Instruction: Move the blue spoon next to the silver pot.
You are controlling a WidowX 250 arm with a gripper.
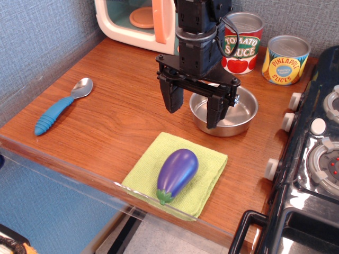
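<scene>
The blue spoon (pixel 60 107) lies flat on the wooden table at the far left, its ribbed blue handle toward the front edge and its silver bowl toward the back. The silver pot (pixel 224 112) sits right of the table's middle, partly hidden by the arm. My gripper (pixel 193 109) hangs open and empty above the table, just left of and over the pot's near rim, well to the right of the spoon.
A purple eggplant (pixel 177 173) lies on a green cloth (pixel 212 170) at the front edge. A tomato sauce can (pixel 243 45) and a pineapple can (pixel 286 59) stand at the back right. A toy microwave (pixel 135 21) is at the back; a toy stove (pixel 312 159) borders the right.
</scene>
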